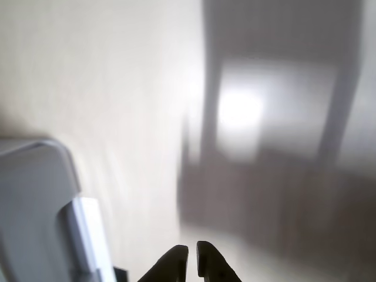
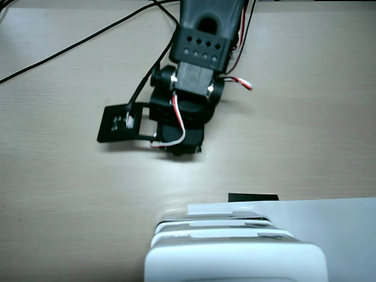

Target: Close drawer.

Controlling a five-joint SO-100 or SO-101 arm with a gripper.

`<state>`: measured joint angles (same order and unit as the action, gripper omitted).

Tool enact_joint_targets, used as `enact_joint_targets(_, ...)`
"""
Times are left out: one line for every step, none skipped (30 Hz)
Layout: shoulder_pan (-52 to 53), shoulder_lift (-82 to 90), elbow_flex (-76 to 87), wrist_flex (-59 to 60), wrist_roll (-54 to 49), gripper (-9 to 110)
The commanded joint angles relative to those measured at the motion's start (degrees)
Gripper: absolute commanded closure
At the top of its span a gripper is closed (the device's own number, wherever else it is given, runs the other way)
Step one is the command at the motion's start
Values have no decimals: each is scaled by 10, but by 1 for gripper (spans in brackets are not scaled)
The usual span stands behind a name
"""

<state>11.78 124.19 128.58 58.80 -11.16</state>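
In the fixed view the drawer (image 2: 211, 210) sticks out of the front of the white cabinet (image 2: 235, 261) toward the arm, its white rim and flat pull-tab showing, with further rims stacked under it. My gripper (image 2: 183, 150) hangs from the black arm above the table, about a hand's width from the tab and not touching it. In the blurred wrist view my gripper (image 1: 192, 258) shows at the bottom edge, its dark fingertips almost together and holding nothing. A white rim (image 1: 89, 235), likely the drawer's, and the cabinet's rounded corner (image 1: 29, 200) lie at the lower left.
A black flat plate (image 2: 120, 124) juts from the arm's left side. Black cables (image 2: 82, 42) run over the beige table at the back left. A small black strip (image 2: 252, 197) lies beside the drawer. A white sheet (image 2: 335, 226) lies to the right of the cabinet.
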Motion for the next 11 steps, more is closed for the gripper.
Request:
enact_joint_targets(14, 36, 18, -2, -7, 101)
enact_joint_targets(14, 37, 18, -2, -8, 101)
enact_joint_targets(15, 38, 17, -2, -9, 101)
enact_joint_targets(16, 38, 16, -4, -11, 101)
enact_joint_targets(18, 37, 15, -6, -13, 101)
enact_joint_targets(20, 35, 13, -7, -13, 101)
enact_joint_targets(21, 34, 11, -7, -14, 101)
enact_joint_targets(22, 34, 9, -7, -14, 101)
enact_joint_targets(23, 34, 8, -7, -14, 101)
enact_joint_targets(23, 34, 8, -7, -14, 101)
enact_joint_targets(23, 34, 8, -7, -14, 101)
